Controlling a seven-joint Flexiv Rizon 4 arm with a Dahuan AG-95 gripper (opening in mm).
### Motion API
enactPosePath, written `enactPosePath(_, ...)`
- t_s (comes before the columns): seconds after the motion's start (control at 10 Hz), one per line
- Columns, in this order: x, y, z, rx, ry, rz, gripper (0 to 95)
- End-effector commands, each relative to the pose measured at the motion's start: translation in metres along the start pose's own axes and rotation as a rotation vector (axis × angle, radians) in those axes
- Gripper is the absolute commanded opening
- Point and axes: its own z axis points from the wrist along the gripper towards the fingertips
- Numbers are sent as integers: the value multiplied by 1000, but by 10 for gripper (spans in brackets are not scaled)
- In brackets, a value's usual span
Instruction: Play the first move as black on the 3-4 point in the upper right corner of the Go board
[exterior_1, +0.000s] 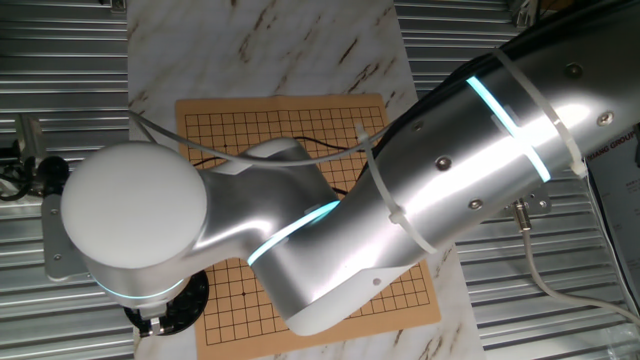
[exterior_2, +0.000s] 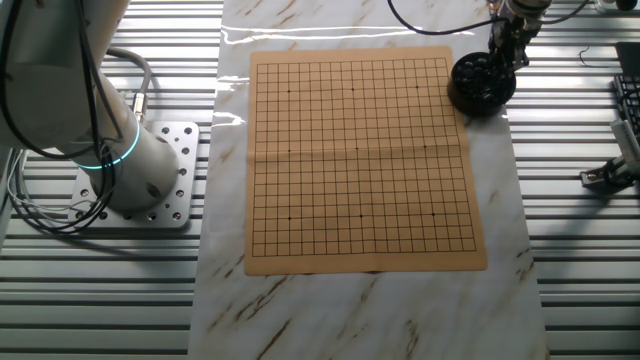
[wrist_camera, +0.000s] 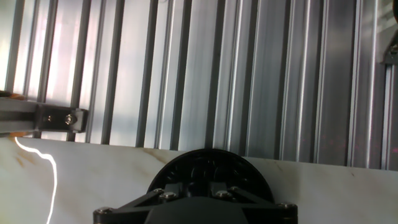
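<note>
The big wooden board (exterior_2: 360, 160) lies bare on the marble table (exterior_2: 360, 310), with free room along every edge. The round black bowl (exterior_2: 481, 85) of black stones (wrist_camera: 208, 168) sits just past one corner. The gripper (exterior_2: 505, 45) reaches into the bowl; I cannot tell how wide it is.

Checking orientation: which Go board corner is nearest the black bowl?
The top-right corner in the other fixed view; the bowl sits beside it, under the gripper.
</note>
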Motion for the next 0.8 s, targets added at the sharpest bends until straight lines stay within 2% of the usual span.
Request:
enactPosePath(0.1, 0, 0, 0, 1, -1, 0, 190)
enactPosePath(0.8, 0, 3, 3, 0, -7, -1, 190)
